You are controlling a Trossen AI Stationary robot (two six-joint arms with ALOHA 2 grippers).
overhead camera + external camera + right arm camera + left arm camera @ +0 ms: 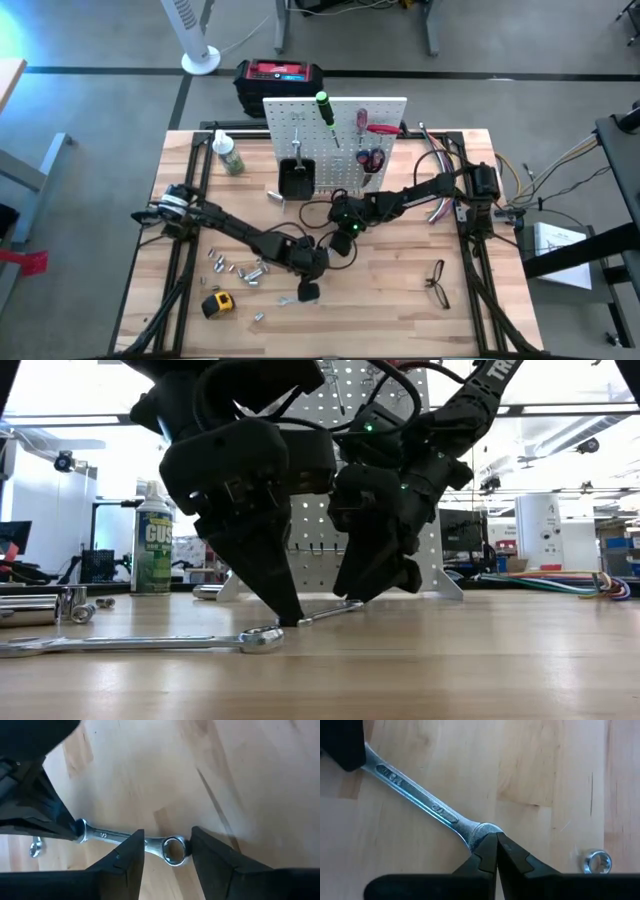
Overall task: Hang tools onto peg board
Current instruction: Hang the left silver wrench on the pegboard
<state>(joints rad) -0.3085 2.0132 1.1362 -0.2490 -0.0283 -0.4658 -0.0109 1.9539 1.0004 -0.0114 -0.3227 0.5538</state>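
Observation:
A silver wrench (420, 795) lies on the wooden table in front of the white peg board (335, 140). My left gripper (496, 840) is shut, and its tips sit on one end of the wrench. My right gripper (167, 832) is open over the wrench's ring end (175, 851). One finger stands over the shaft and the other beyond the ring; I cannot tell whether they touch it. On the board hang a green-handled screwdriver (323, 105), a red-handled screwdriver (362, 120) and red pliers (372, 158). The board also carries a black bin (297, 178). My left gripper has its shut fingertips (487, 851) on the wrench's head (482, 831), at the end opposite the ring. The fingers come from above, slanting down (290, 618). The wrench lies on the table. Whether the tips pinch the head or only press on it cannot be told.
A second wrench (130, 643) lies near the front edge. Several sockets and small parts (240, 268) and a yellow tape measure (217, 303) lie front left. Black-framed glasses (437, 283) lie front right. A green-labelled bottle (228, 155) stands left of the board, and a red-and-black box (278, 78) stands behind it.

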